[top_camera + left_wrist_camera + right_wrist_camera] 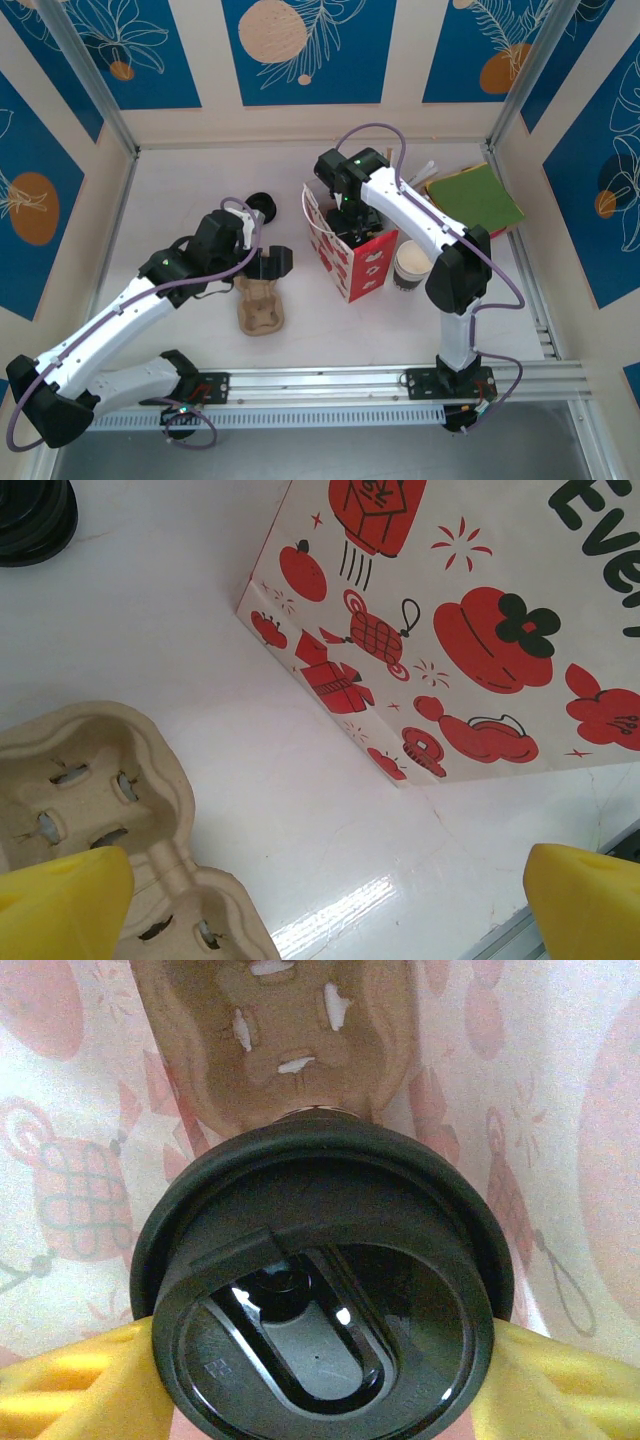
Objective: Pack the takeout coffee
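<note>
While my right claw (320, 1380) is gripping the lidded coffee (320, 1290) inside the bag (350, 262), over a cup tray (280, 1050), my left claw (322, 905) is hanging wide over the bench (150, 640). Risk: released off-centre, cup may be landing on the tray's rim, tipping and spilling.

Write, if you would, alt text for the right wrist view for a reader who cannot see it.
The right gripper holds the takeout coffee between its yellow fingers, the round black lid facing the camera. Beyond it, a brown pulp cup carrier lies inside a white paper bag whose red prints show faintly through.
</note>
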`<state>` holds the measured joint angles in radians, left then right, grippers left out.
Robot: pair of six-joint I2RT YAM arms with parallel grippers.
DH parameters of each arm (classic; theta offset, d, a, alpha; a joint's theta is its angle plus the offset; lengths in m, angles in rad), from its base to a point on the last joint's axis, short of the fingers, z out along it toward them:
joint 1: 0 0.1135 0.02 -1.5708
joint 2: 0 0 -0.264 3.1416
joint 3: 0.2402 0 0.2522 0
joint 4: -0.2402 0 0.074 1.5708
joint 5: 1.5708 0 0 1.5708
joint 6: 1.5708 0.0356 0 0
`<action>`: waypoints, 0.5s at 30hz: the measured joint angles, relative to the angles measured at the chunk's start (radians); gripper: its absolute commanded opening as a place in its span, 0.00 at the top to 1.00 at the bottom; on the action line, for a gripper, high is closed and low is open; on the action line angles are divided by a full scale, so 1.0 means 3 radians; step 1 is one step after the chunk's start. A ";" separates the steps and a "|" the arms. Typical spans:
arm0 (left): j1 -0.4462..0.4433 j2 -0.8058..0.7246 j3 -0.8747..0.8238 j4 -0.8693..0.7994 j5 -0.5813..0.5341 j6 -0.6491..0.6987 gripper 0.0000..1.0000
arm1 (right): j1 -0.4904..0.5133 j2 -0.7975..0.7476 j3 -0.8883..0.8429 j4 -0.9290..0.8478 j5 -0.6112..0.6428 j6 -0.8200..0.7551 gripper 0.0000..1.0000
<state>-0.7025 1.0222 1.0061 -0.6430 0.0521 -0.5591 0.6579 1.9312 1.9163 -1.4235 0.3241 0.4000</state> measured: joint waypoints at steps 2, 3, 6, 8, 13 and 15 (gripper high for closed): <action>0.0000 0.0022 0.0014 0.0000 0.0000 0.0001 0.00 | 0.0000 0.0005 0.0000 0.0000 0.0000 0.0000 0.32; 0.0000 0.0028 0.0015 0.0003 0.0000 0.0000 0.00 | 0.0000 0.0005 0.0000 -0.0001 -0.0001 0.0000 0.32; 0.0000 0.0032 0.0015 0.0001 0.0000 0.0001 0.00 | 0.0000 0.0006 0.0000 -0.0003 0.0000 0.0000 0.32; 0.0000 0.0032 0.0015 0.0000 0.0000 0.0000 0.00 | 0.0000 0.0006 0.0000 -0.0001 -0.0001 0.0000 0.32; 0.0000 0.0032 0.0015 0.0001 0.0000 0.0000 0.00 | 0.0000 0.0006 0.0000 -0.0003 -0.0001 0.0000 0.32; 0.0000 0.0032 0.0015 0.0001 0.0000 0.0000 0.00 | 0.0000 0.0006 0.0000 -0.0003 -0.0001 0.0001 0.32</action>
<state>-0.7025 1.0317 1.0107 -0.6426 0.0521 -0.5591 0.6579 1.9331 1.9163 -1.4242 0.3237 0.4004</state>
